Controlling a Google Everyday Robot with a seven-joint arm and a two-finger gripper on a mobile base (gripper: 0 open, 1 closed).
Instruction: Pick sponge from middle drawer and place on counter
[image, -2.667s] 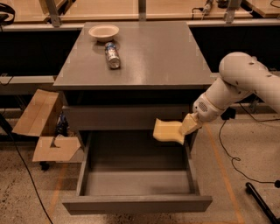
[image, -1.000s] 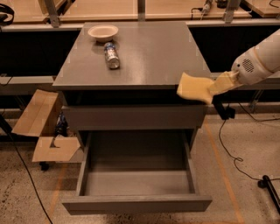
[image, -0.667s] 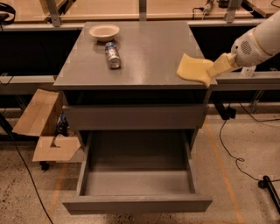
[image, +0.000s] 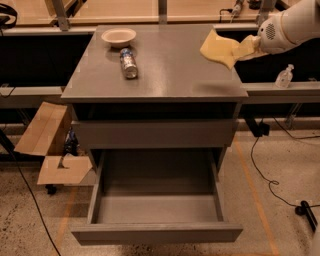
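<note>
The pale-yellow sponge hangs in the air over the right edge of the grey counter, held at its right end by my gripper. The gripper is shut on the sponge and reaches in from the right on the white arm. The sponge casts a faint shadow on the counter below it. The drawer stands pulled out at the bottom of the cabinet, its grey tray showing nothing inside. Another plain grey drawer front above it is shut.
A white bowl and a can lying on its side are on the counter's back left. Cardboard pieces lie left of the cabinet. A clear bottle stands on a ledge at right. Cables run across the floor at right.
The gripper has lifted the sponge from in front of the drawers at the cabinet's right side up to above the counter's right edge, moving it higher and farther back.
</note>
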